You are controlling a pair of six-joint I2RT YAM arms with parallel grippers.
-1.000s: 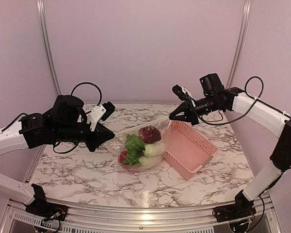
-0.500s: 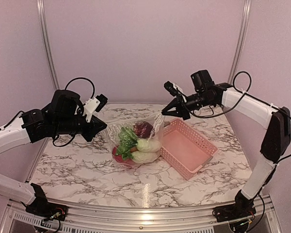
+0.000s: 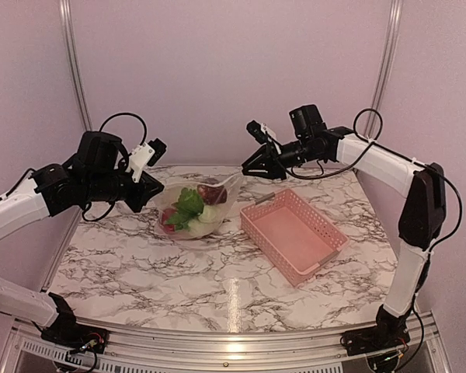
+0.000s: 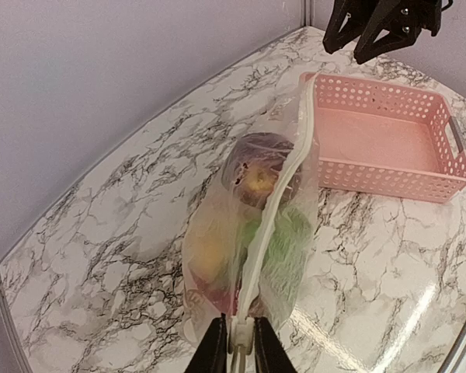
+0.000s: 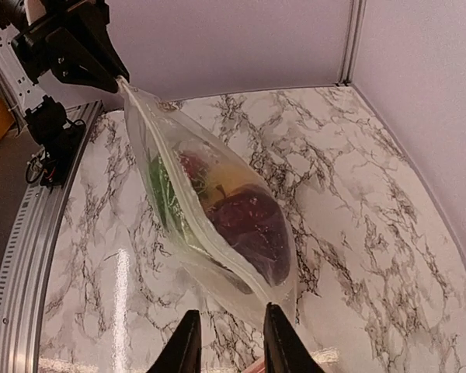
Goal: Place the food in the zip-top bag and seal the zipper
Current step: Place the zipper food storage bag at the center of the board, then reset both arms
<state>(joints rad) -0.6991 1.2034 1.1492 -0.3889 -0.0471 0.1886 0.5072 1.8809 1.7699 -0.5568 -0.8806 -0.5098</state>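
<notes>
- Zipper (image 4: pixel 276 202) end pinched between left gripper (image 4: pixel 239 342) narrow jaws, clear from left wrist.
- Right wrist: right gripper (image 5: pixel 231 346) jaws parted, holding nothing, near zip-top bag (image 5: pixel 147 128) of food (image 5: pixel 252 225).
- Top: bag lies left of basket (image 3: pixel 295 237).

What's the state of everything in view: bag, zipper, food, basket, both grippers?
bag, full, held up by one top corner, other end free
zipper, looks pressed shut along its visible length
food, all inside the bag
basket, upright, empty
left gripper, shut on the zipper's end
right gripper, open, not touching the bag
</notes>
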